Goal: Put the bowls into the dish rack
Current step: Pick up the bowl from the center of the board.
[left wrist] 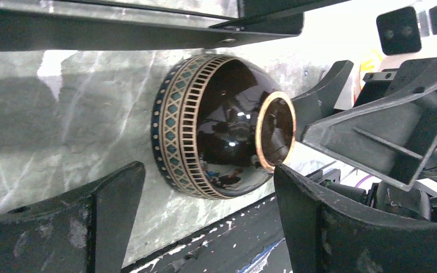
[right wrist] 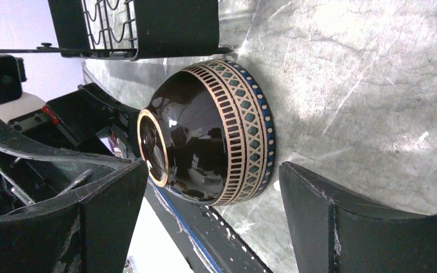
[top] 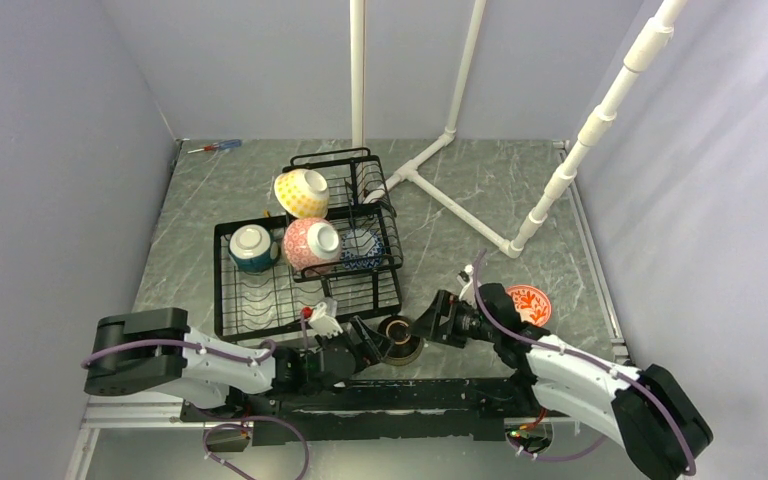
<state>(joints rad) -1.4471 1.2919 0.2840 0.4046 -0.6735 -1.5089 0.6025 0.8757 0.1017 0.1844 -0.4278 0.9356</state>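
The upturned brown bowl (left wrist: 227,131) is lying on the table (right wrist: 347,68). The left gripper (left wrist: 209,172) and right gripper (right wrist: 214,170) are flanking it, jaws apart.

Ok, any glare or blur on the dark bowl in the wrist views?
Left wrist: the glossy dark-brown round ceramic bowl is sharp, dotted with small white reflections; the upper right is blown out. Right wrist: same bowl sharp, bright highlights near its foot ring.

Bowl (top: 401,340) upside down on the counter (top: 480,180), at 5 o'clock from the dish rack (top: 260,300).
Left gripper (top: 375,345) at its 9 o'clock, right gripper (top: 430,325) at its 3 o'clock.
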